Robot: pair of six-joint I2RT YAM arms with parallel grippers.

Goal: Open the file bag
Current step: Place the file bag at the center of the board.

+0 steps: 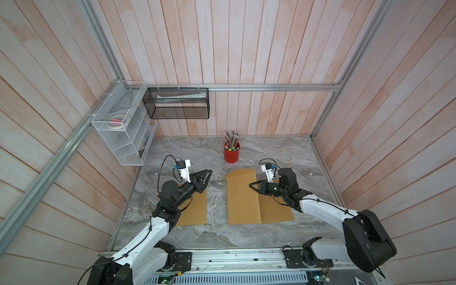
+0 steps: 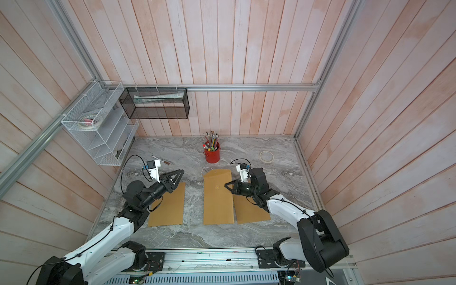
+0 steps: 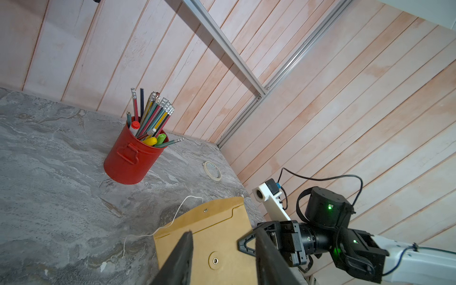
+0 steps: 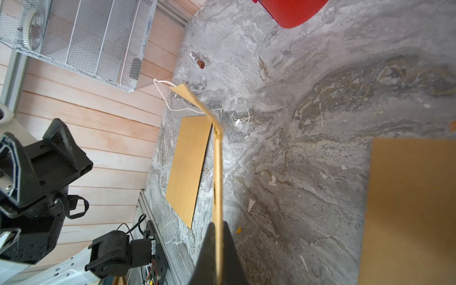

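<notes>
Nearest, the rail point(image 1: 234, 259) carrying both arm bases runs along the front edge of the table point(image 1: 217, 234), and a wide bare band of marble lies between it and the paper. Two brown sheets lie flat: the left sheet point(image 1: 195, 209) under the left arm and the right sheet point(image 1: 276, 209) under the right arm. Between them is the bag point(image 1: 243, 195), whose right long edge overlaps the right sheet in both top views point(image 2: 218, 199). A bare strip separates it from the left sheet. The right gripper point(image 1: 250, 185) is clenched on that right edge. The right wrist view shows the bag point(image 4: 217, 172) edge-on between the pinched fingers point(image 4: 207, 251), raised off the marble there. The left gripper point(image 1: 209, 172) hangs released and empty just past the left sheet's far corner, near the bag's left edge but apart from it. The flap point(image 3: 214, 212) lies open, pointing away, and the string point(image 3: 174, 218) trails loose onto the table. Beyond is bare marble up to the pot point(image 1: 232, 155) of pencils, with tape point(image 1: 285, 156) toward the right wall and a pen point(image 2: 160, 160) toward the left. On the walls hang a white rack point(image 1: 121, 138) and a black basket point(image 1: 179, 106); print on the paper inside the basket is too small to read.
</notes>
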